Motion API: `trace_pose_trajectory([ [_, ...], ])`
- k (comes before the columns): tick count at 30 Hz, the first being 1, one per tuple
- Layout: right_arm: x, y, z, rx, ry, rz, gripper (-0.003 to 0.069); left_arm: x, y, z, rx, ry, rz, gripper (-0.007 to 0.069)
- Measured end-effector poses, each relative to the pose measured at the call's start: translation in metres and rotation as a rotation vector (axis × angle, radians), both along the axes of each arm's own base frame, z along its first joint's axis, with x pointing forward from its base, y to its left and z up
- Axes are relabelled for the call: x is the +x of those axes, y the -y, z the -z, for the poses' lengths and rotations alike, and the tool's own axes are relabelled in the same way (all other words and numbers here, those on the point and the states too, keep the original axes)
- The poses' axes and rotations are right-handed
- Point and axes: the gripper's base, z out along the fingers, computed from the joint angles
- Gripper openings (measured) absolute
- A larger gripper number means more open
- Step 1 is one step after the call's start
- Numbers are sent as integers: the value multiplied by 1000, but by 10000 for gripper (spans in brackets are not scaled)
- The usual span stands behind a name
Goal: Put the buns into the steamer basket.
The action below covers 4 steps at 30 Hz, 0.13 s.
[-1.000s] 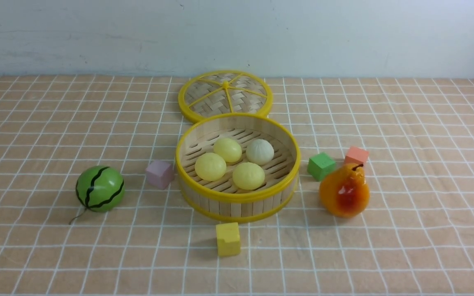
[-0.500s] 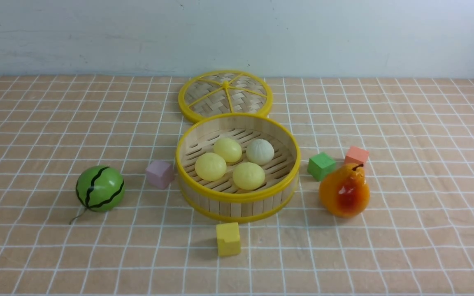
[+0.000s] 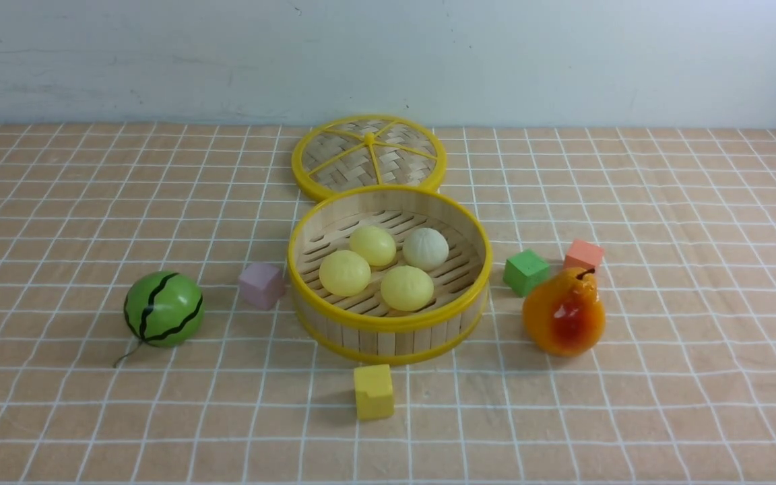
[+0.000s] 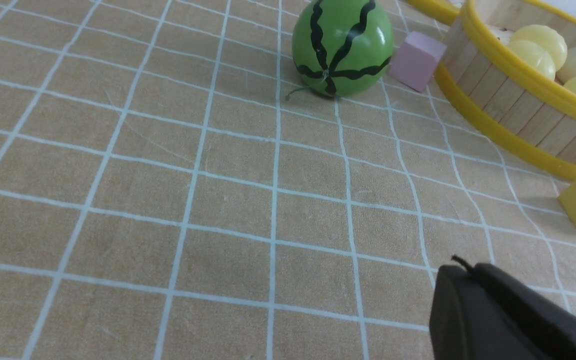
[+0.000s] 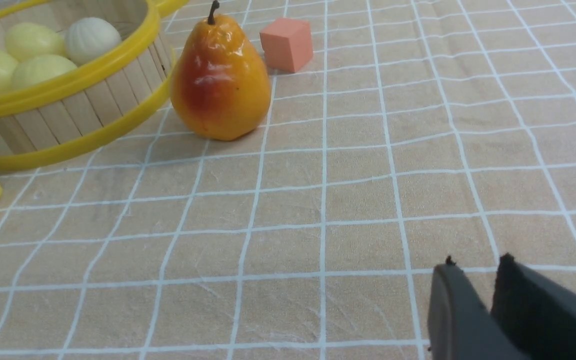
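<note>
Bamboo basket full, arms parked low

Bamboo steamer basket (image 3: pixel 389 273) sits mid-table, lid (image 3: pixel 368 156) flat behind it and touching the far rim, so the basket is open. All four buns (image 3: pixel 388 265) lie on its slatted floor: three pale yellow, one off-white at the back right, clustered and touching. None left on the cloth, so I judge the task done and the arms pulled back out of the way.

Left gripper (image 4: pixel 460 280) hangs low over bare cloth, jaws closed, holding nothing. Right gripper (image 5: pixel 473 272) is also low over bare cloth, jaws slightly apart with a narrow gap, empty.

Distractors look untouched: watermelon ball (image 3: pixel 164 309) left, pink cube (image 3: pixel 261 285) just beside the basket wall, yellow cube (image 3: pixel 373 391) in front, green cube (image 3: pixel 526 272), salmon cube (image 3: pixel 583 255) and pear (image 3: pixel 564 312) right.

Versus the earlier front frames: no object has moved, buns in the same spots, no arm in that view in either.
</note>
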Motion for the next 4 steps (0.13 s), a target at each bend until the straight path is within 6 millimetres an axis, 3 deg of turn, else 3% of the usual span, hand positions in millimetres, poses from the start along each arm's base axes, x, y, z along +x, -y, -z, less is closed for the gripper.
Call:
trace_pose_trajectory([
  [4,0,0,0,0,0,0,133,0,0,0,0,0,0,-13],
])
